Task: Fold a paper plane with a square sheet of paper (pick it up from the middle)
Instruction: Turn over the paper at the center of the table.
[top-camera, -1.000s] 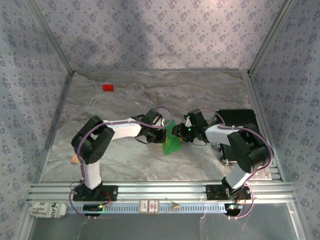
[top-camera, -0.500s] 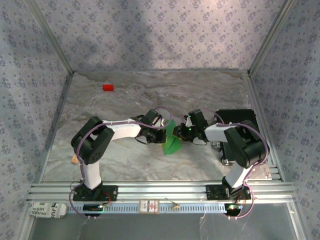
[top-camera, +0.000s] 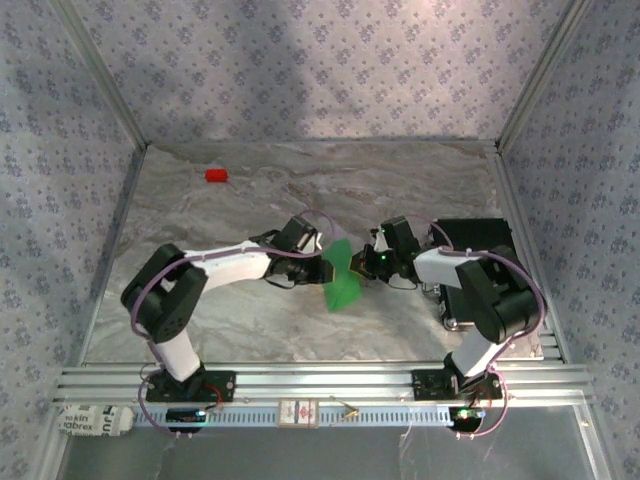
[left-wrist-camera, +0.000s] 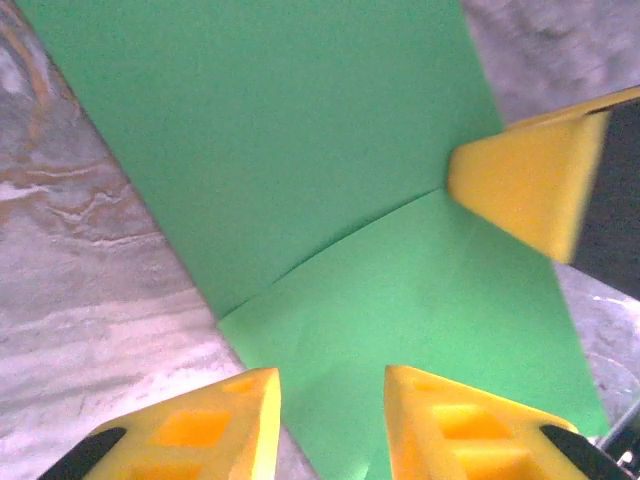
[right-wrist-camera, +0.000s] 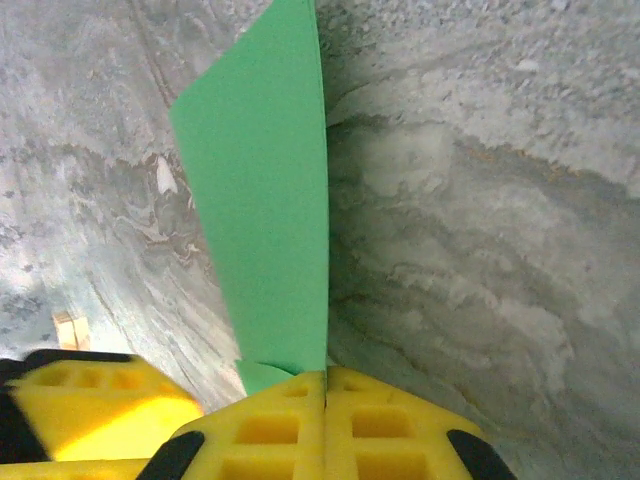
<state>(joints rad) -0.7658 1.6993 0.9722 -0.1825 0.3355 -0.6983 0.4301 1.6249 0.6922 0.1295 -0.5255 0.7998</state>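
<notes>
The square sheet of paper (top-camera: 342, 278) is bright green, folded, and lies mid-table between the two arms. In the left wrist view the sheet of paper (left-wrist-camera: 300, 150) shows a diagonal fold line with a flap laid over it. My left gripper (top-camera: 325, 268) is at its left side, and the left gripper (left-wrist-camera: 330, 405) stands open with the paper beyond the gap, not pinched. My right gripper (top-camera: 366, 262) is at the paper's right edge. In the right wrist view the right gripper (right-wrist-camera: 325, 385) is shut on the sheet of paper (right-wrist-camera: 265, 200), which sticks out ahead of it as a narrow strip.
A small red block (top-camera: 216, 175) lies at the back left. A black box (top-camera: 480, 238) stands by the right wall behind the right arm. A small tan piece (right-wrist-camera: 68, 328) lies on the marble top. Patterned walls close three sides; aluminium rails (top-camera: 320, 380) run along the front.
The left gripper has opened and let go of the paper, its arm rising a little. The right gripper has shut on the paper's right edge. The paper has shifted slightly.
</notes>
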